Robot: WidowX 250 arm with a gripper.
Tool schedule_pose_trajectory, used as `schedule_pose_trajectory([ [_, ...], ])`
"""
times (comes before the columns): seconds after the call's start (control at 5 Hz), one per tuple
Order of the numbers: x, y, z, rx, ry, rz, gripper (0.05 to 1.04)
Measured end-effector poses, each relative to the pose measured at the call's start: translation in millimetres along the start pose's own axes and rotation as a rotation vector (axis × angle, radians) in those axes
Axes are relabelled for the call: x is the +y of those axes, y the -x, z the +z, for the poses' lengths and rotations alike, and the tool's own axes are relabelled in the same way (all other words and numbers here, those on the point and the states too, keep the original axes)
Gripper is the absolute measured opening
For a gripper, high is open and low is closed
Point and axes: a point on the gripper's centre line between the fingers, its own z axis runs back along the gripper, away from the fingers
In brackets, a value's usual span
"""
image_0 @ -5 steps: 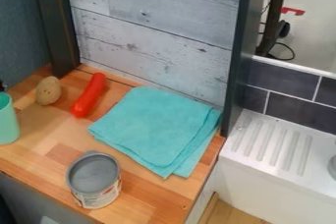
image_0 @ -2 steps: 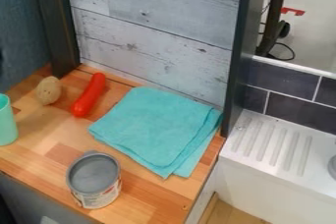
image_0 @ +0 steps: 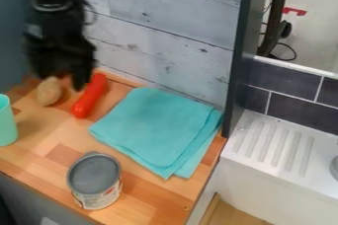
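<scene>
My gripper (image_0: 61,77) hangs with fingers parted by the potato (image_0: 49,92) and red sausage (image_0: 90,96), near the back wall (image_0: 158,41). Worktop (image_0: 39,142) stretches between the mint cup (image_0: 7,121), the folded teal cloth (image_0: 158,128) near the right edge and the can (image_0: 95,175) near the front edge.

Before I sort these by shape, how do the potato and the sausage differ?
The potato is tan, while the sausage is bright red. The potato is short and rounded, whereas the sausage is long and slim. Both lie side by side, a little apart, on the wooden counter.
</scene>
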Motion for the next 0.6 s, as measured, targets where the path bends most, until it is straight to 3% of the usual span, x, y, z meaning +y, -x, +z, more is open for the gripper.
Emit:
schedule_pose_trajectory([
  [0.2, -50.5, -7.3, -6.2, 0.012, 0.087, -0.114, 1.001],
  [0.4, -71.5, -2.0, -8.8, 0.001, 0.156, -0.113, 1.001],
  [0.6, -76.6, 18.0, -2.3, -0.009, 0.186, -0.084, 1.001],
])
